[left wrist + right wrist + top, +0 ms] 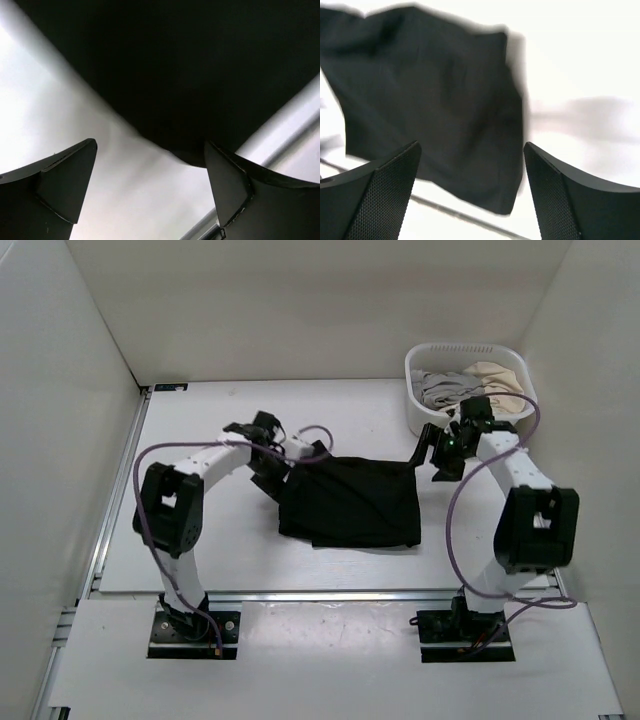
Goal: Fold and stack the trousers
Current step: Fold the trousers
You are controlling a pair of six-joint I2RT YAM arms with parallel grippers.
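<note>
Trousers [350, 502] lie folded, long axis running from my left gripper [150, 144] across to my right gripper [471, 145]. I see both spread wide, holding nothing. Left wrist view blurs them, cut off at the top.

**A:** How much of the trousers [200, 75] does the left wrist view catch?

**B:** Only a dark smear running off the top edge. No folds can be read.

**A:** And from above?

**B:** The left gripper [280, 478], at the trousers' left edge, merges with the black cloth, so its fingertips can't be made out.

**A:** The right wrist view?

**B:** The trousers' outline is blurred and their left corner is cut off.
</note>
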